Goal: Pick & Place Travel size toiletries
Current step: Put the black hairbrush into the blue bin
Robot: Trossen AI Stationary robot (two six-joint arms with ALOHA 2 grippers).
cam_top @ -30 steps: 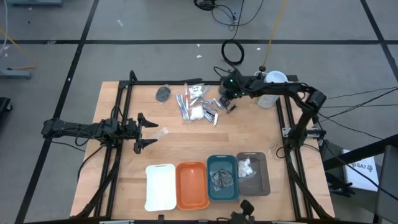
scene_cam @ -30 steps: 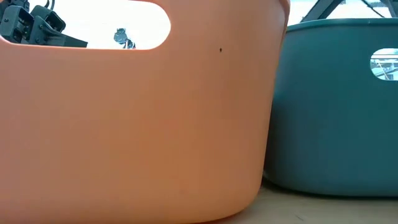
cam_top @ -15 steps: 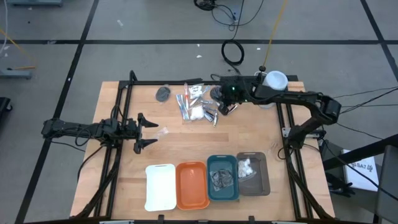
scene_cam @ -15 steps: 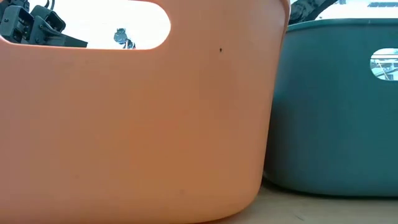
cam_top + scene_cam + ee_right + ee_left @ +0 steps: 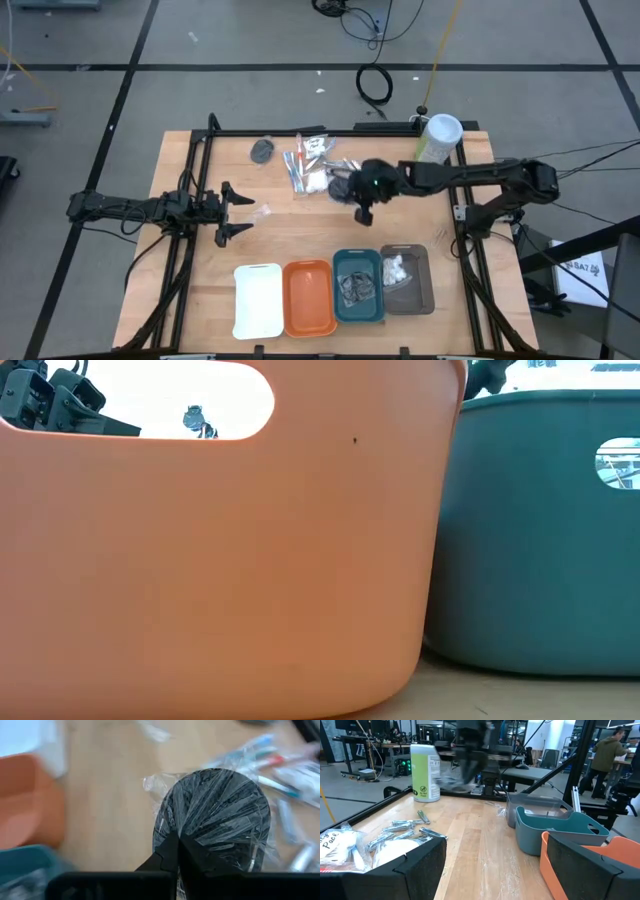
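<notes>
Dark grey and wrapped in crinkly clear film, a round bundle (image 5: 212,817) sits clamped between the closed fingers of the right pincer (image 5: 362,200), which hangs over the middle of the bench (image 5: 300,235), just beside the heap of toiletries (image 5: 312,167) near the far edge. From the left wrist view that heap shows as silvery metal pieces (image 5: 410,831) lying loose on the wood and white pads in clear plastic bags. Another dark bundle (image 5: 262,150) lies apart by the far-left rail. Four trays line the near edge: white (image 5: 258,299), orange (image 5: 309,297), teal (image 5: 357,285) and grey (image 5: 407,280). The left pincer (image 5: 236,209) waits at the left side, fingers spread wide, holding nothing.
</notes>
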